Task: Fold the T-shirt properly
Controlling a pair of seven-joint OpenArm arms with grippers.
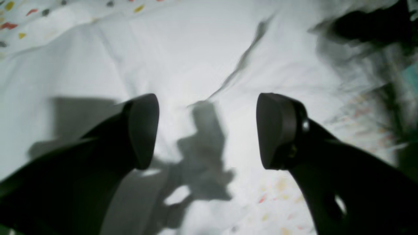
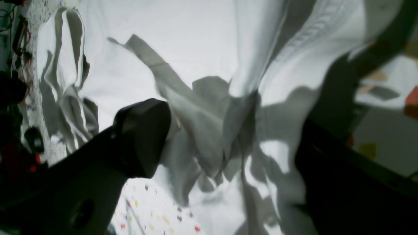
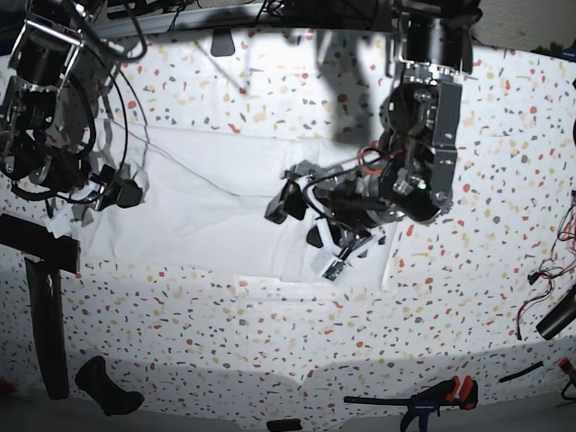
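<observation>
Both claws gape wide, left claw [image 1: 207, 130] and right claw [image 2: 228, 140], empty above the T-shirt [image 3: 225, 207].

A speckled tabletop [image 3: 468, 297] fills my base view, white with red, yellow and grey flecks. At its lower right edge I see a bar clamp with red and black handles [image 3: 423, 397]. A black strip [image 3: 47, 324] lies at lower left.

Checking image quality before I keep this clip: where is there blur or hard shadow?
Left wrist view: right edge smeared, gripper shadow on the T-shirt. Right wrist view: sharp, dark shadows in the folds. Base view: crisp, arm shadows on the speckled surface.
</observation>
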